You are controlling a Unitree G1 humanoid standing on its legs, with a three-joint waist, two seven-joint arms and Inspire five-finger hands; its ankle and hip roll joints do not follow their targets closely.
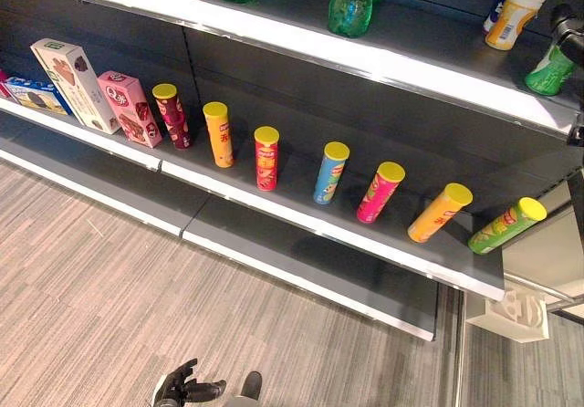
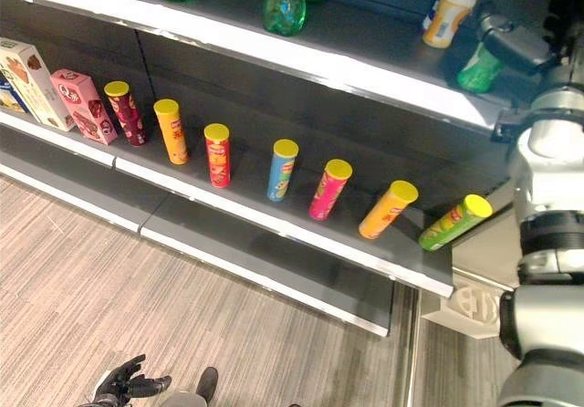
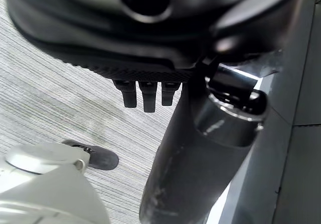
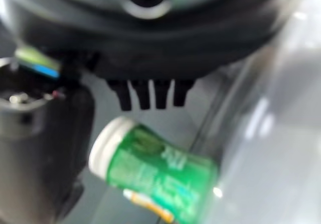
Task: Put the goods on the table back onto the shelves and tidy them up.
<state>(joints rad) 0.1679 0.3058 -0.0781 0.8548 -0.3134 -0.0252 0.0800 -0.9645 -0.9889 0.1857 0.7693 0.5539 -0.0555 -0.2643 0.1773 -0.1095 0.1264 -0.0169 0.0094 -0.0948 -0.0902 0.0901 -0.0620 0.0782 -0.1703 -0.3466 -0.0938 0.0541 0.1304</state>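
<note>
Right wrist view shows the right hand (image 4: pixel 150 91) with fingers straight and slack, gripping nothing, and the green bottle with a white cap (image 4: pixel 150 176) standing just beyond the fingertips on the upper shelf (image 2: pixel 365 69). The bottle looks like small, light, rigid plastic, smooth and likely slippery, and easy to tip; a hold around its mid-body seems safest. An orange-and-white bottle (image 2: pixel 449 12) stands near it. The left hand (image 1: pixel 182 389) hangs low over the floor, fingers loosely spread, empty.
</note>
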